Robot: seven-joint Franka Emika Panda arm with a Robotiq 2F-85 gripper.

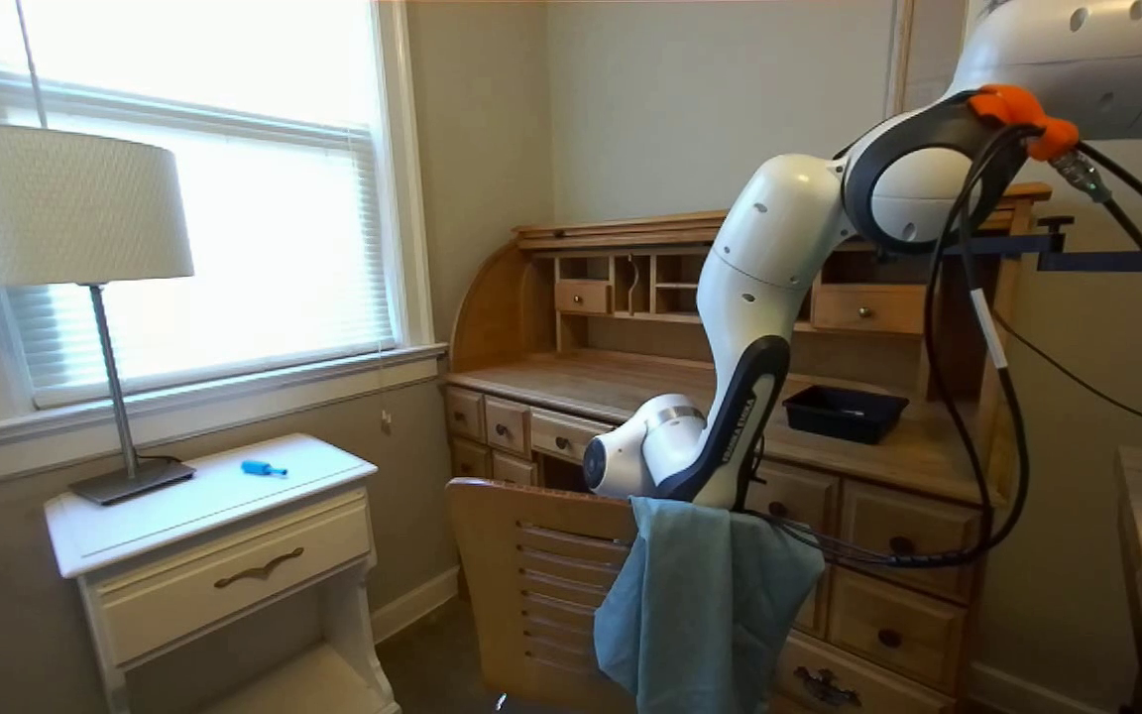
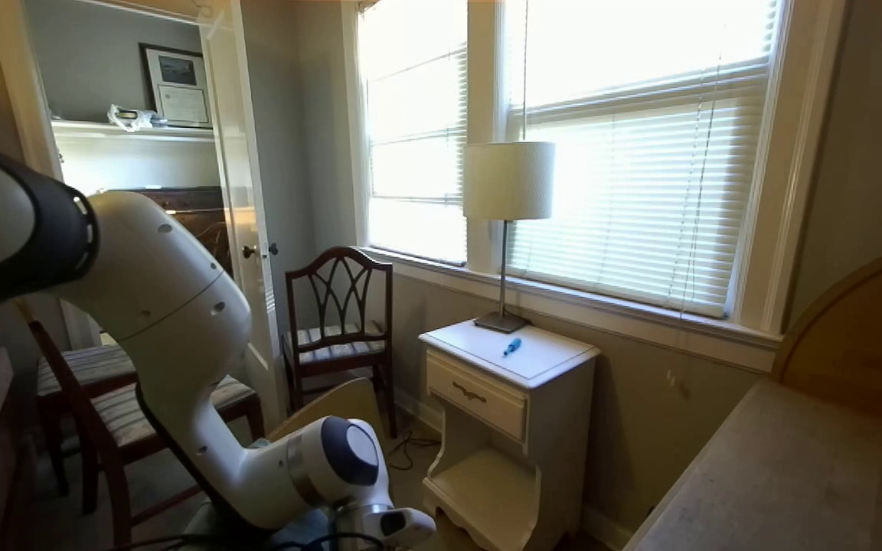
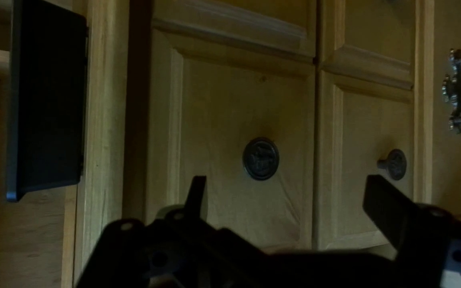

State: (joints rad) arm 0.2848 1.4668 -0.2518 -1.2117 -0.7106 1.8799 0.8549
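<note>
In the wrist view my gripper is open, with nothing between its dark fingers. It faces wooden desk drawer fronts. A round dark knob shows just beyond the gap between the fingertips. Another knob shows beyond the right finger. I see no contact with either. A metal pull handle is at the right edge. A black tray rests on the desk top, sideways in this view; it also shows in an exterior view. The fingers are hidden behind the chair and cloth there.
A wooden chair with a blue-green cloth stands before the roll-top desk. A white nightstand bears a lamp and a small blue tool. Dark chairs stand behind. Black cables hang along the arm.
</note>
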